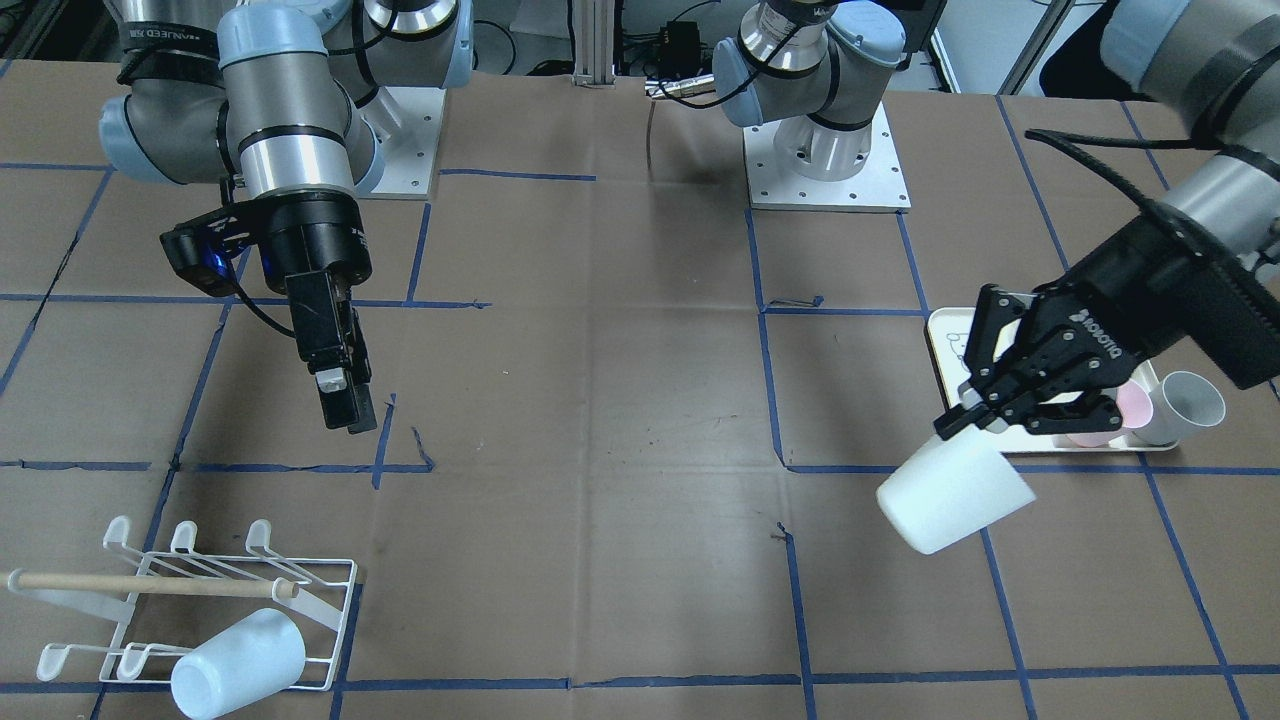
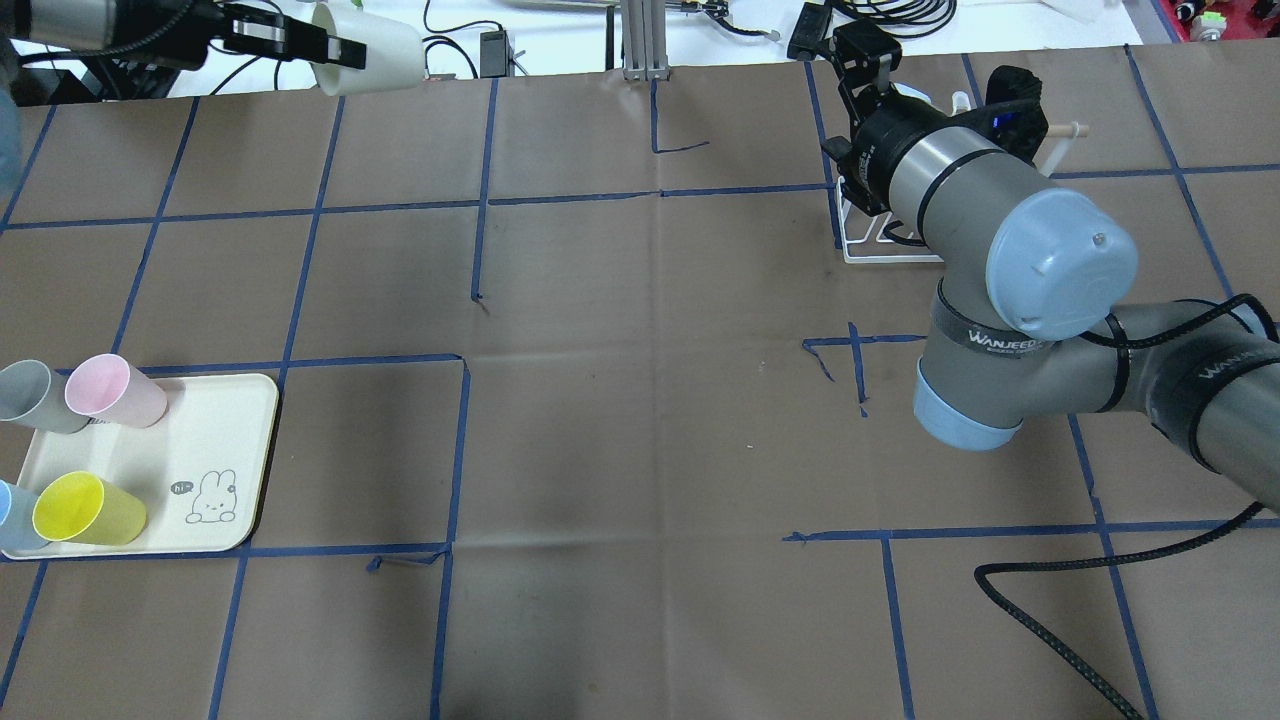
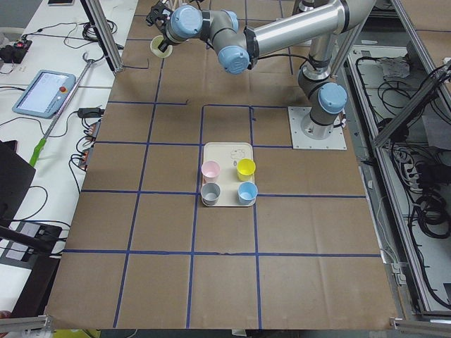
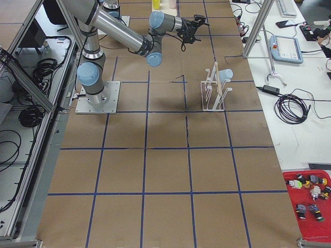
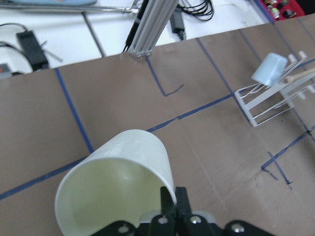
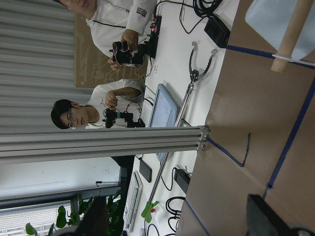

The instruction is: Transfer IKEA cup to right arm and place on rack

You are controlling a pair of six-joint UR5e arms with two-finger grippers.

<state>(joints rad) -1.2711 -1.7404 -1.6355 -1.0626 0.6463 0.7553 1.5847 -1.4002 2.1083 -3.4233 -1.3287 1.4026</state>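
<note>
A table [image 1: 620, 400] covered in brown cardboard and gridded with blue tape is seen. The cream-white cup [image 1: 955, 500] is clamped at its rim by the left gripper [image 1: 965, 420] and held tipped on its side above the table, well apart from the rack [image 1: 200, 600]. The right gripper [image 1: 348, 400] is held in the air with its fingers spread, nothing between them. A light-blue cup [image 1: 237, 665] is hung on the rack. A pink cup [image 2: 115, 390] and a yellow cup [image 2: 88, 510] are seen on the cream tray [image 2: 220, 420].
</note>
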